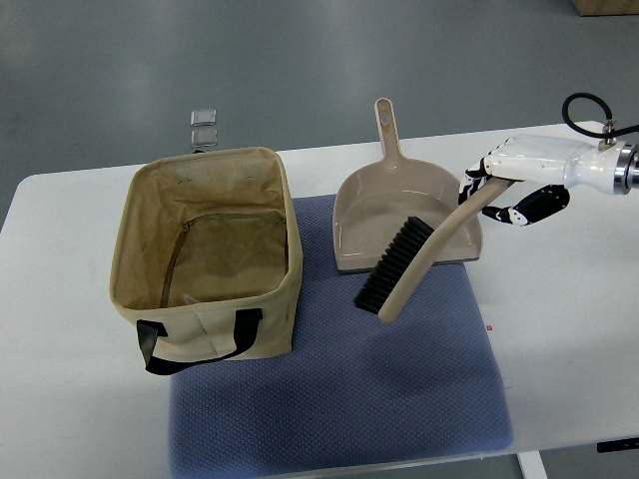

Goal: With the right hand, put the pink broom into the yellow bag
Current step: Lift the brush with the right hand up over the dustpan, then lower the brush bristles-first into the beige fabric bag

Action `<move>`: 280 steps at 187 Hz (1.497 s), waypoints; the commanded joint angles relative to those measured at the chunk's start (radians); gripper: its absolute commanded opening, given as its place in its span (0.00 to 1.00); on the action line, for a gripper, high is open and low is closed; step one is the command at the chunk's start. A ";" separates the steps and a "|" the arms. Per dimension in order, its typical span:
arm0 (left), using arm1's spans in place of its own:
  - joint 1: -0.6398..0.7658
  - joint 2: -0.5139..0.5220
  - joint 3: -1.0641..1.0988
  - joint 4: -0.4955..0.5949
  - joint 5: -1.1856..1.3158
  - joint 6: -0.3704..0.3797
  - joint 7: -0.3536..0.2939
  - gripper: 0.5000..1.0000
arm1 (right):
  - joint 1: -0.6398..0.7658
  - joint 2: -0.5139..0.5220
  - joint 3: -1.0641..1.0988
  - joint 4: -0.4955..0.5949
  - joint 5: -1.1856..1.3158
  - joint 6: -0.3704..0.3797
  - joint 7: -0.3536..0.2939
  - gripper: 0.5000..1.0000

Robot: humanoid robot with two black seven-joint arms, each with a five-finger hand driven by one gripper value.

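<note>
No text, label, brand or number can be read anywhere: not on the bag point(205, 259), the dustpan point(394, 205), or the desk point(569, 299).

Yellow bag point(205, 259) of matt canvas-like cloth with black webbing handle point(195, 344), blue mat point(339, 399) of rough woven texture, dustpan point(404, 215) and pink broom point(419, 261) handle in smooth matt plastic, black bristles, right hand point(504, 175) glossy white plastic shell, tabletop point(579, 329) smooth white.

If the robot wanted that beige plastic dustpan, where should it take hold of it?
Probably by the dustpan's long narrow handle, coming from the far side of the table. It sticks out free beyond the blue mat, while the black-bristled brush is held over the pan's wide mouth.
</note>
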 commanded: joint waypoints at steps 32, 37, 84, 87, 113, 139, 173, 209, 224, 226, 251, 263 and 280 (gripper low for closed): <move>0.000 0.000 0.000 0.000 0.000 0.000 0.000 1.00 | 0.138 -0.050 0.016 -0.015 0.057 0.072 0.000 0.00; 0.000 0.000 0.000 0.000 0.000 0.000 0.000 1.00 | 0.155 -0.052 0.029 -0.022 0.066 0.089 -0.002 0.00; 0.000 0.000 0.000 0.000 0.000 0.000 0.000 1.00 | 0.247 -0.010 0.123 -0.120 0.072 0.195 -0.003 0.00; 0.000 0.000 0.000 0.000 0.000 0.000 0.000 1.00 | 0.258 0.005 0.125 -0.124 0.072 0.198 -0.003 0.00; 0.000 0.000 -0.002 0.000 0.000 0.000 0.000 1.00 | 0.312 0.117 0.125 -0.169 0.072 0.205 -0.013 0.00; 0.000 0.000 -0.002 0.000 0.000 0.000 0.000 1.00 | 0.350 0.256 0.122 -0.244 0.072 0.205 -0.017 0.00; 0.000 0.000 -0.002 0.000 0.000 0.000 0.000 1.00 | 0.364 0.419 0.108 -0.339 0.065 0.204 -0.019 0.00; 0.000 0.000 -0.002 0.000 0.000 0.000 0.000 1.00 | 0.347 0.576 0.100 -0.423 0.042 0.191 -0.048 0.00; 0.000 0.000 -0.002 0.000 0.000 0.000 0.000 1.00 | 0.347 0.623 0.082 -0.451 0.031 0.185 -0.053 0.00; 0.000 0.000 -0.002 0.000 0.000 0.000 0.000 1.00 | 0.347 0.628 0.079 -0.454 0.029 0.185 -0.053 0.00; 0.000 0.000 -0.002 0.000 0.000 0.000 0.000 1.00 | 0.344 0.705 0.046 -0.494 0.023 0.150 -0.054 0.00; 0.000 0.000 -0.002 0.000 0.000 0.000 0.000 1.00 | 0.333 0.741 0.028 -0.505 0.019 0.135 -0.056 0.00; 0.000 0.000 -0.002 0.000 0.000 0.000 0.000 1.00 | 0.307 0.792 0.020 -0.519 0.005 0.113 -0.071 0.00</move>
